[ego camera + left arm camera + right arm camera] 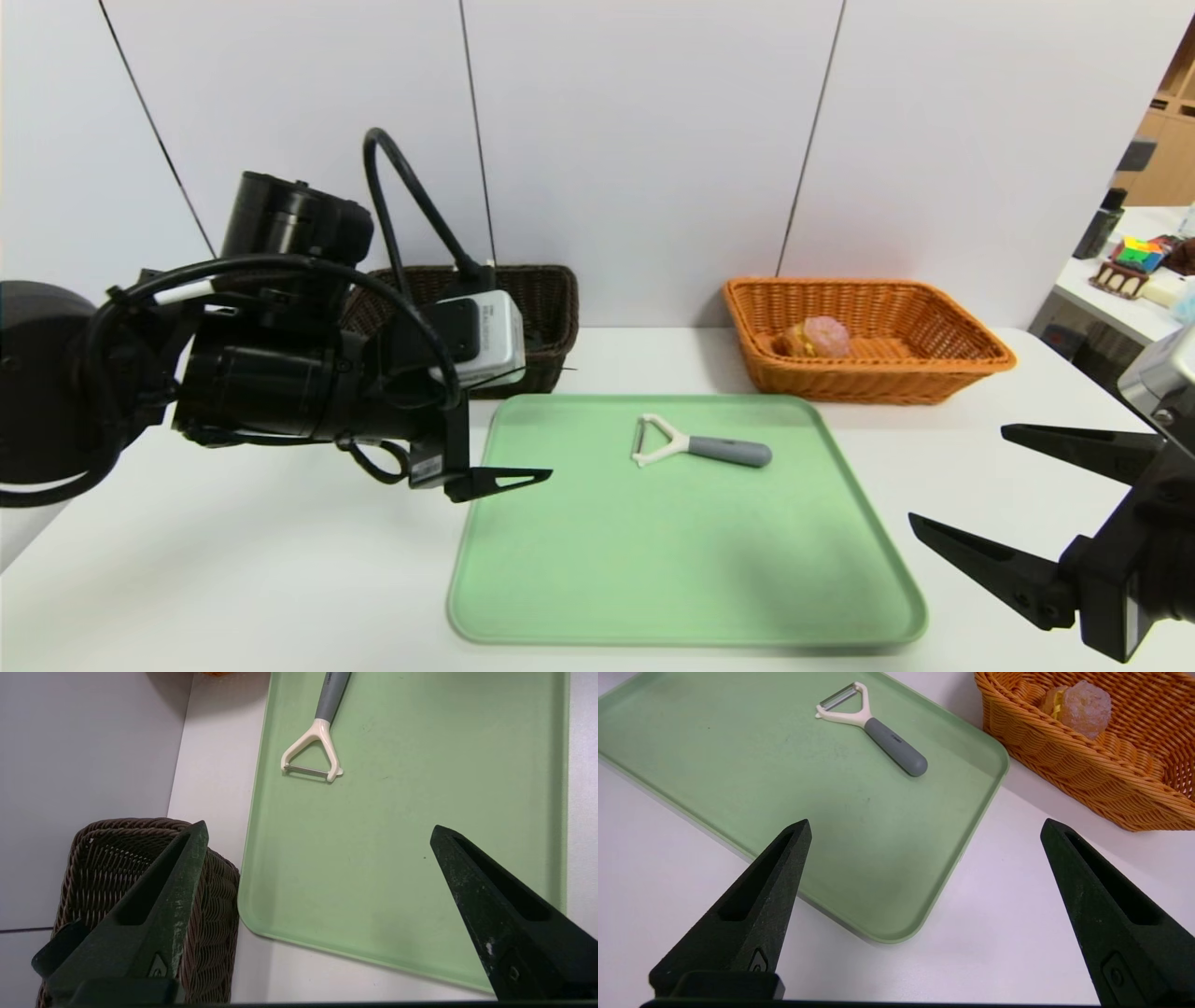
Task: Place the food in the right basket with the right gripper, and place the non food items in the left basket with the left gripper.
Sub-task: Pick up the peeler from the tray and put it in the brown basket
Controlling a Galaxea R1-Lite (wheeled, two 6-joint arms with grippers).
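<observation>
Left tool point(319, 835): jaws fully spread, empty, above the far-left corner of the green tray point(579, 597), beside the left basket point(546, 303). Right tool point(924, 828): jaws fully spread, empty, over the table point(233, 579). Peeler point(695, 446): white Y-head, grey handle, flat on the tray. Bun point(817, 336): inside the right basket point(934, 369).

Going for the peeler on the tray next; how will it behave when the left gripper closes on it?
The peeler looks rigid, so it shouldn't flop. Its rounded grey handle may roll or skid on the smooth green tray if nudged sideways. Small and lying flat, it is probably light and leaves little height to grip; the left gripper, open, should close low, across the handle.
</observation>
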